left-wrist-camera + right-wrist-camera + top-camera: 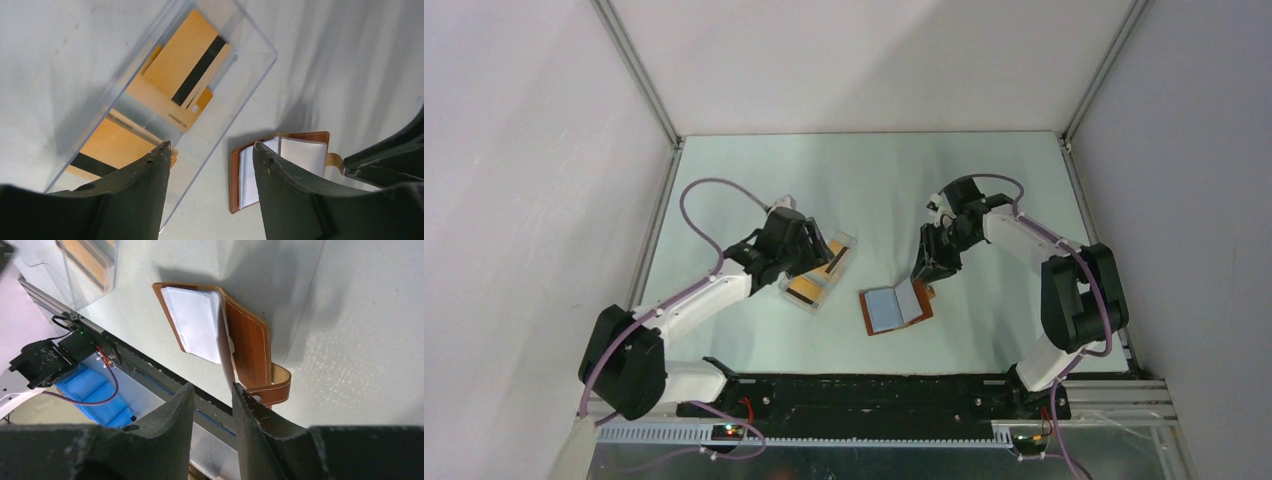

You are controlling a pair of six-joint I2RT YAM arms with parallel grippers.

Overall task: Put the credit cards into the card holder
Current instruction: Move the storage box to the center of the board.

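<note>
Pale table (874, 190): clear box (849, 240) left, open card holder (894, 310) near, apart.

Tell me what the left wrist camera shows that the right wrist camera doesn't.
Only the left wrist view shows the dark stripes on the credit cards, seen face-on through the clear box, with the left gripper open above them. Only the right wrist view shows a blue bin below the table's near edge. Both views show the card holder open, and the box.

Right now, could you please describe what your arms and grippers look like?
The left arm and right arm have white shells with black joints, and a lilac cable loops along each. The left gripper and right gripper have matte black, tapered fingers.
</note>
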